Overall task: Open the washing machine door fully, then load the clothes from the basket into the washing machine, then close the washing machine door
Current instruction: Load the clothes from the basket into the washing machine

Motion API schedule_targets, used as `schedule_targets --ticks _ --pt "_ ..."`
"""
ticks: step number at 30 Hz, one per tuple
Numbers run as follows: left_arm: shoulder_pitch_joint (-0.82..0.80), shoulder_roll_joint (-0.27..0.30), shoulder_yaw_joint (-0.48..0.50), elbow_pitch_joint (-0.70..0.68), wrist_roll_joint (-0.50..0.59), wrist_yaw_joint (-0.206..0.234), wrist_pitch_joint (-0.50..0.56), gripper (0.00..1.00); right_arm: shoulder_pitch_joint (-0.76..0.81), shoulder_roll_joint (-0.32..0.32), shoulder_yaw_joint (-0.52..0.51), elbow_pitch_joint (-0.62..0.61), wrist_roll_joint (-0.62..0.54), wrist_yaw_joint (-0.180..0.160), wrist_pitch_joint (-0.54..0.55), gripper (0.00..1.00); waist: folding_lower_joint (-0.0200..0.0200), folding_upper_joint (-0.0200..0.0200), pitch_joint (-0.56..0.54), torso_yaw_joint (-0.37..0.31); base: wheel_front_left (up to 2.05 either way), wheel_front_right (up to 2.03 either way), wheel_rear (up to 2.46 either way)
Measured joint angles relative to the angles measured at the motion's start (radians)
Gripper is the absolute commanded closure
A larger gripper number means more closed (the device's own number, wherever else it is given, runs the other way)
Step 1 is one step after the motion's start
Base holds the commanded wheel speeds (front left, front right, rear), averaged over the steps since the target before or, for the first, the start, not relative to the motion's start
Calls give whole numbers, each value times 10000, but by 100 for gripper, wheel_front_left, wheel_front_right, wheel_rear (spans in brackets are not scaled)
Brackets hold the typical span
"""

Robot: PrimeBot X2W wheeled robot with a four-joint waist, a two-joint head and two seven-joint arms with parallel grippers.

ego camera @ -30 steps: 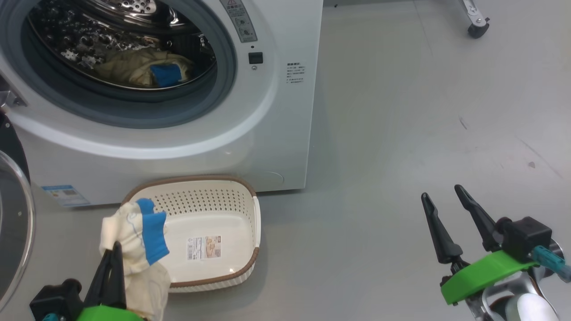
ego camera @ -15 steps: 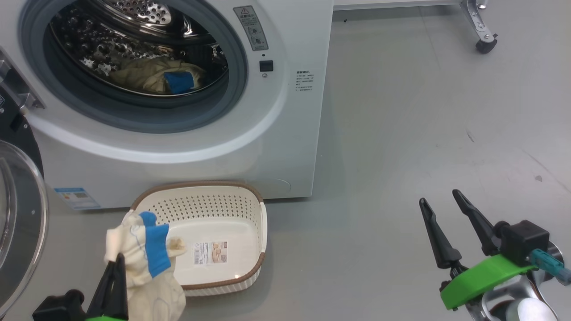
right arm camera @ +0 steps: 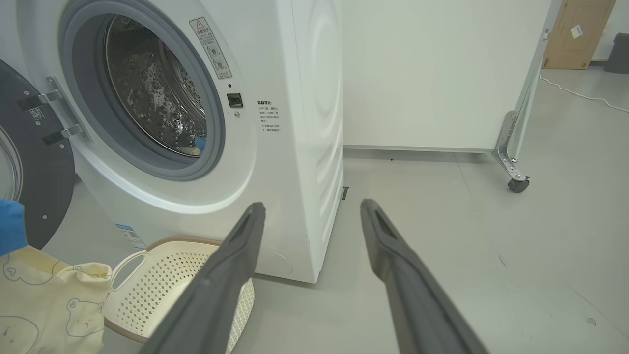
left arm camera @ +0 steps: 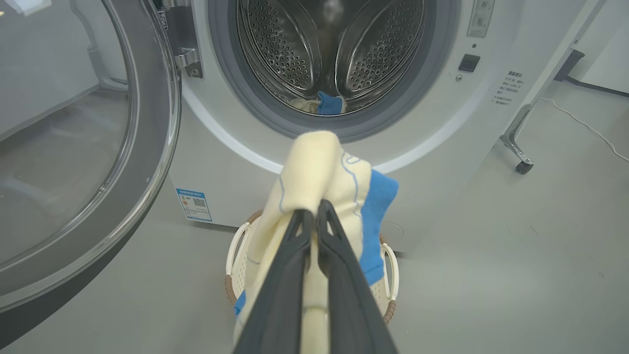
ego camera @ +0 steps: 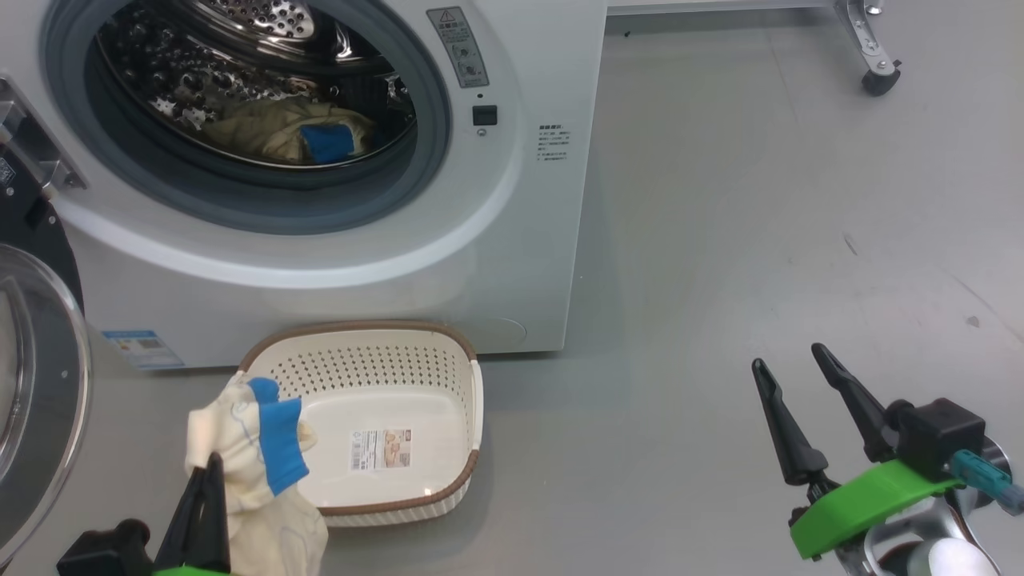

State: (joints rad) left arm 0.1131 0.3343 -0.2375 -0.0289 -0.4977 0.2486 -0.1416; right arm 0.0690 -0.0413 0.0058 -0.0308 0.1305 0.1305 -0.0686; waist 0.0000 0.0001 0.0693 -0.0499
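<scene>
The left gripper (left arm camera: 313,209) is clamped tight on the clothes (left arm camera: 314,162) — a pale yellow bear-print garment with a blue piece — held over the near left edge of the basket (ego camera: 360,364). The basket sits on the floor just before the washing machine (ego camera: 512,240), under its drum mouth, where more clothes lie. The washing machine door (left arm camera: 73,162) stands swung out on the left. The right gripper (ego camera: 788,356), fingers spread, hovers well apart over grey floor — a castor (ego camera: 880,80) beyond.
</scene>
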Motion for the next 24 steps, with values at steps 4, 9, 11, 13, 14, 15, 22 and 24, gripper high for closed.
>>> schedule_targets --ticks 4,9,11,13,14,15,22,24 --pt "-70 -2 -35 33 0 0 0 100 -1 0 4 -6 0 0 0 0 0 0 73 -11 0 0 0" --pt "-383 -2 -75 203 -58 0 13 100 -10 0 33 -82 0 0 0 0 1 0 279 -87 0 0 0" --pt "-639 0 -77 297 -58 -2 90 100 -21 0 42 -115 0 0 0 0 1 0 398 -130 0 0 0" --pt "-941 2 -79 424 -109 -4 132 100 -58 0 67 -130 0 0 -2 0 1 0 532 -180 0 0 0" --pt "-1117 13 -77 508 -144 -6 207 100 -101 0 90 -132 2 0 -4 0 1 0 613 -210 0 0 0" --pt "-1295 21 -69 616 -148 -10 255 100 -160 0 113 -134 2 0 -10 0 1 0 695 -243 0 0 0" --pt "-2843 295 31 1484 -447 -50 890 100 -677 0 291 -123 25 0 -138 0 2 0 1428 -566 0 0 0" --pt "-3375 355 79 1781 -623 -61 1174 100 -837 0 316 -107 113 0 -242 0 2 0 1671 -685 0 0 0"
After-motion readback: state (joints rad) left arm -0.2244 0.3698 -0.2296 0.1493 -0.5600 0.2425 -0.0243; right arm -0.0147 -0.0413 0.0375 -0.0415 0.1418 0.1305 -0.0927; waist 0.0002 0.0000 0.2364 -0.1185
